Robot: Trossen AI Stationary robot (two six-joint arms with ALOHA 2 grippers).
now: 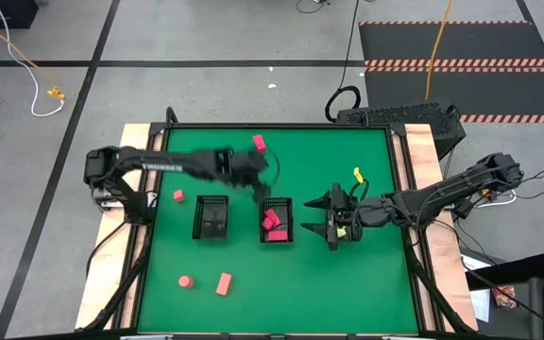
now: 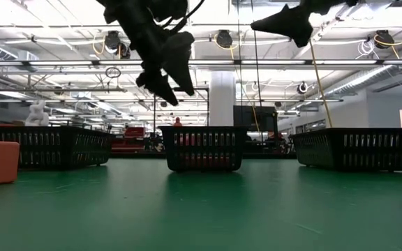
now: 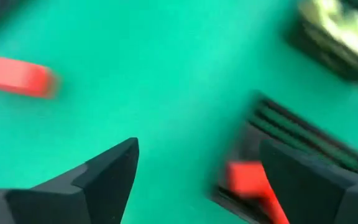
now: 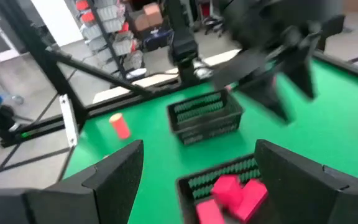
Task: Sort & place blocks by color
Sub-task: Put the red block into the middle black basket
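Both grippers are open and hold nothing. My left gripper (image 1: pixel 261 189) (image 3: pixel 197 149) hovers above the mat just beyond the far end of the middle black basket (image 1: pixel 277 220), which holds several pink-red blocks (image 1: pixel 272 224) (image 4: pixel 232 193). My right gripper (image 1: pixel 308 215) (image 4: pixel 199 149) hangs between that basket and the right basket (image 1: pixel 345 229), where yellow-green blocks (image 1: pixel 342 232) lie. The left basket (image 1: pixel 212 217) shows no blocks. Loose on the mat are red blocks (image 1: pixel 259 144) and a red cylinder (image 1: pixel 186 280).
The three baskets stand in a row across the middle of the green mat (image 1: pixel 366 283). In the low view both grippers, left (image 2: pixel 162 73) and right (image 2: pixel 288 24), hang well above the basket rims. Wooden table borders (image 1: pixel 140 142) flank the mat; bare mat lies near the front right.
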